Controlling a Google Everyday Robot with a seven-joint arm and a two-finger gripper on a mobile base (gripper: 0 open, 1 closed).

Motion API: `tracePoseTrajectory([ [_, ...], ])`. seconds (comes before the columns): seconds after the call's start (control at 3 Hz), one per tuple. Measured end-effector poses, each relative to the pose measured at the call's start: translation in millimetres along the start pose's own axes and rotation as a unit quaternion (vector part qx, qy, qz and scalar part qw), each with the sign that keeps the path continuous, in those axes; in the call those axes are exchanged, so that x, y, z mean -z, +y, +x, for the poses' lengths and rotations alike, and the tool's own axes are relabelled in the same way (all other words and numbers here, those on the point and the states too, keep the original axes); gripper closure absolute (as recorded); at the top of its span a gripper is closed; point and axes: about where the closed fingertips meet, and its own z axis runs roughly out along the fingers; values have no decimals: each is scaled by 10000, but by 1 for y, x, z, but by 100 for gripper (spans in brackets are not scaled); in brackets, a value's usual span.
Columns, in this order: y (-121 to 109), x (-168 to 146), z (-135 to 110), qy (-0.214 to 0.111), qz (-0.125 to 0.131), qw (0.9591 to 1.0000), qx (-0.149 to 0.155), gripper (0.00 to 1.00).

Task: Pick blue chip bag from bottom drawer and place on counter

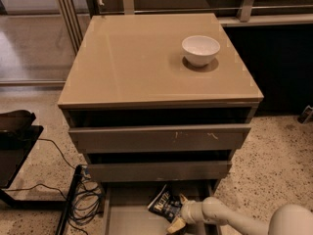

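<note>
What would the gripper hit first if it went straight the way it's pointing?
The blue chip bag, lying in the bottom drawer. The gripper points left at it from right beside it; whether they already touch is unclear.
</note>
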Motion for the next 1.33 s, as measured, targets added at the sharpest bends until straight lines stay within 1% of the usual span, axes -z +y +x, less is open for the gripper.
tracePoseTrajectory([
  [0.33, -1, -13, 9, 217, 51, 9997, -95, 0],
  [0.67, -1, -14, 9, 233, 62, 9996, -120, 19],
  [1.33, -1, -14, 9, 233, 61, 9996, -120, 65],
])
